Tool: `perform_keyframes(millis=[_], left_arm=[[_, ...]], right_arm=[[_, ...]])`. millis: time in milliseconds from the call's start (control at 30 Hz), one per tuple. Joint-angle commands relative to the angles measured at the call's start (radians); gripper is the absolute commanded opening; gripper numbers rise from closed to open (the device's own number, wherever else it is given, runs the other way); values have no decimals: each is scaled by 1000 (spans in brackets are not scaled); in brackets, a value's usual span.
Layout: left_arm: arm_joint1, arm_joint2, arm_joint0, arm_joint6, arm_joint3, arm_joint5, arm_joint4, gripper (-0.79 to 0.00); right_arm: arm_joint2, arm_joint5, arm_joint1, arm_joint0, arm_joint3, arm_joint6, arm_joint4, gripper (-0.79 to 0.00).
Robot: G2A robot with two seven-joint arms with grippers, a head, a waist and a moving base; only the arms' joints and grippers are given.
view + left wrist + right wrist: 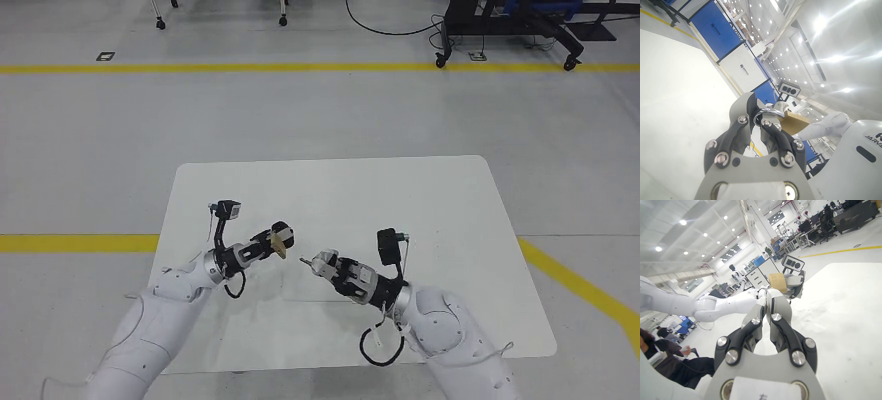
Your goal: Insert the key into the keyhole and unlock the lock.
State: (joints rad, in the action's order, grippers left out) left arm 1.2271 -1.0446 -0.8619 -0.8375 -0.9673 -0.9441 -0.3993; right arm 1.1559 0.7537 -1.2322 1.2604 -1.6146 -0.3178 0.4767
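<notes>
Alignment step, as we read it: the key is not yet in. The left claw (757, 108) is clamped on the shackle (770, 112) of the lock (794, 123), with the brass body sticking out past the fingertips toward the other arm. The right claw (767, 294) is pinched tight on the key (304, 261), tip aimed at the lock. In the top view the two are near but apart. We cannot make out the keyhole.

Both are held in the air over the near-middle of the tabletop (420, 200).

Next move, we judge: square the blade to the lock's end face, push straight in, then twist. The lock is gripped by its shackle alone, so it may swing under the push.

The tabletop's edges are well apart from both claws, with room to shift sideways or toward the far edge. The only crowding is the arms' closeness to each other.
</notes>
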Motion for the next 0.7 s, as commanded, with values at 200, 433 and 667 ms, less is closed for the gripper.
perform_keyframes(millis=[200,433,667], left_arm=[[-8,-28,-28,151,-92,47,241,-785],[-12,-41,-79,257,-164,105,387,-785],[-14,-49,-109,319,-219,137,479,-785]], right_arm=[[4,-88,-3,27,-51,112,177,-785],[-15,-207,-7,37,-86,173,342,-785],[-53,-296,-13,58,-126,181,408,-785]])
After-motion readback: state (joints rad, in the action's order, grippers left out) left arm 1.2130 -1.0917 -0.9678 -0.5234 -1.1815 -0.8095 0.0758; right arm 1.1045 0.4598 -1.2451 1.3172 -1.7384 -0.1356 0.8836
